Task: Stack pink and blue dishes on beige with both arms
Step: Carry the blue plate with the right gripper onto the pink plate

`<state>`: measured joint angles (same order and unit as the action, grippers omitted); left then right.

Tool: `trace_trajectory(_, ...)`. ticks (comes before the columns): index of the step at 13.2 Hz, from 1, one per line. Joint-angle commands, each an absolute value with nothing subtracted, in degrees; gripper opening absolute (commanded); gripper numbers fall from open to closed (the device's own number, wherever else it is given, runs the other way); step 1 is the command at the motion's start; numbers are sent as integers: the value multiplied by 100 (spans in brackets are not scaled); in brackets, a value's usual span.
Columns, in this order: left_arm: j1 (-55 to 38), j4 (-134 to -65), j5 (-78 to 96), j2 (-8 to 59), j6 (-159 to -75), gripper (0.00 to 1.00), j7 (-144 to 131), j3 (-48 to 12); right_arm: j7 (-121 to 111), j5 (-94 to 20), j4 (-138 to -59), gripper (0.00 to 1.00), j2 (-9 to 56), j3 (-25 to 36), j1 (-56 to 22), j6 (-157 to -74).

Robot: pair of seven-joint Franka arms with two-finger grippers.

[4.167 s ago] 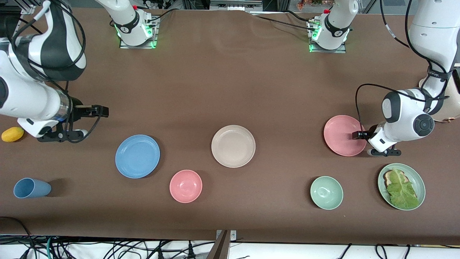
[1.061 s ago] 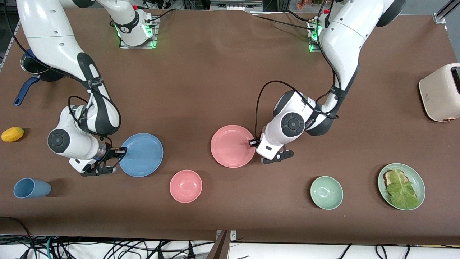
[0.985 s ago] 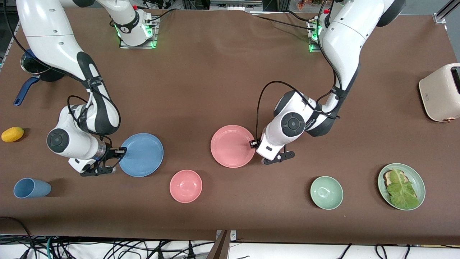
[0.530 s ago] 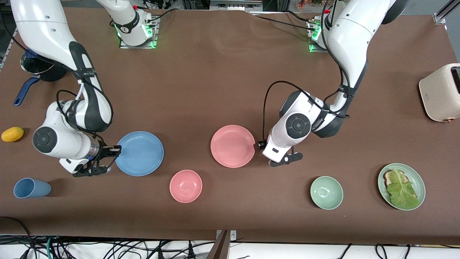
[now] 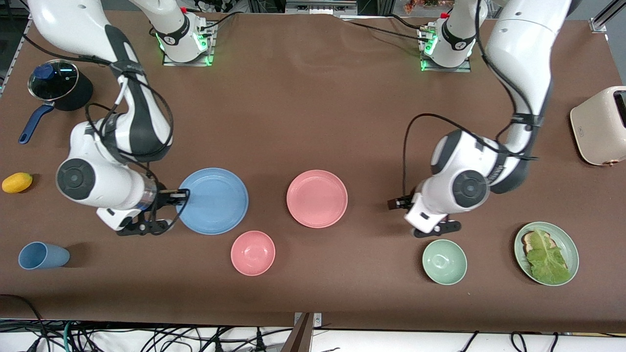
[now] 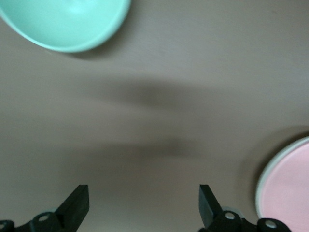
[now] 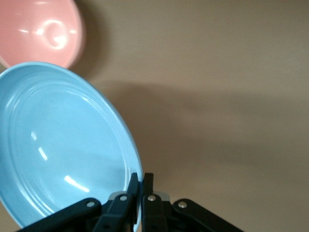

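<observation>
The sky-blue plate (image 5: 212, 201) hangs a little above the table, tilted, with my right gripper (image 5: 181, 195) shut on its rim. The right wrist view shows the same blue plate (image 7: 63, 145) pinched at its edge by the right gripper (image 7: 141, 181). At the table's middle, the salmon pink plate (image 5: 317, 198) lies on the beige plate. Of the beige plate only a pale rim (image 6: 259, 181) shows, under the pink plate (image 6: 289, 188). My left gripper (image 5: 393, 203) is raised over bare table toward the left arm's end, apart from the pink plate. The left gripper (image 6: 142, 208) is open and empty.
A pink bowl (image 5: 253, 253) sits nearer the camera between the two plates. A green bowl (image 5: 444, 261) lies just below the left wrist, a lettuce plate (image 5: 546, 253) beside it. A blue cup (image 5: 43, 255), yellow fruit (image 5: 17, 182), dark pot (image 5: 58, 88) and toaster (image 5: 599, 125) line the table's ends.
The left gripper let go of the pink plate on the beige one and drew back toward its end. The right gripper lifted the blue plate and carried it toward the middle.
</observation>
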<state>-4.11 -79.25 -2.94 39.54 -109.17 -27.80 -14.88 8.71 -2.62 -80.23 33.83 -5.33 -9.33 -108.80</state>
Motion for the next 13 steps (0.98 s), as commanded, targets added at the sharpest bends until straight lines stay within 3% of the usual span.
trace_trajectory(1, 42, -7945, -369, 3701, -10452, 100, -2042, -1556, 2000, -290, -7840, 0, 3392, -1123, -975, -10775)
trace_trajectory(5, 763, -7998, -360, 3376, -9714, 100, -995, -1556, 3398, -272, -7752, 0, 3585, -1248, -1660, -11240)
trace_trajectory(13, 784, -9526, -351, 1206, -9642, 100, -220, -898, 4966, -211, -7796, 0, 4262, -1230, -2513, -12322)
